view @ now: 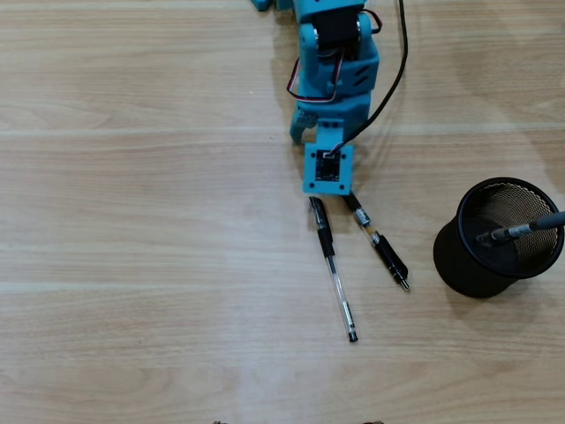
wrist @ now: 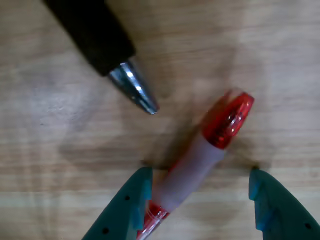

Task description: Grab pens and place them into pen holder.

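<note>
In the wrist view my gripper (wrist: 200, 176) is open and low over the table. A red translucent pen (wrist: 224, 122) lies between its fingers (wrist: 131, 202), close against the left one. A black pen end with a silver point (wrist: 132, 85) lies just beyond, at upper left. From overhead, the wrist mount (view: 327, 166) hides the red pen. A clear pen with black ends (view: 334, 269) and a black pen (view: 381, 245) fan out below it. The black mesh pen holder (view: 459, 265) stands at the right with a grey pen (view: 523, 230) leaning inside.
The arm (view: 334, 53) comes down from the top centre, with a black cable (view: 399, 66) looping on its right side. The wooden table (view: 132, 265) stretches bare to the left and along the bottom.
</note>
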### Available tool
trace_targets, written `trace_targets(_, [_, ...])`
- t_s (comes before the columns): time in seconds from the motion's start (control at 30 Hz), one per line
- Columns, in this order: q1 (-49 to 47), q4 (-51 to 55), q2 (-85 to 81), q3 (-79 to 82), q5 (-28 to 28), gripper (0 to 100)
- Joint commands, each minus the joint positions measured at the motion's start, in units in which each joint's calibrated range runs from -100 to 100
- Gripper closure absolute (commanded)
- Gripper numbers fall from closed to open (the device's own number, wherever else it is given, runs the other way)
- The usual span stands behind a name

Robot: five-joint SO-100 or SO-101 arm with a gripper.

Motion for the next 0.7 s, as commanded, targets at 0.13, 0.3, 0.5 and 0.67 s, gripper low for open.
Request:
trace_targets(0.13, [2.97,-0.25,-0.05,-0.9,-0.34,98])
trace_targets(0.3, [2.57,0.09,-5.63,-4.16,0.07,98])
trace_targets(0.5, [1.84,-0.77,-17.63,-12.13,0.65,98])
trace_targets(0.67, [-3.48,-15.03,-20.09,-29.15,3.0,98])
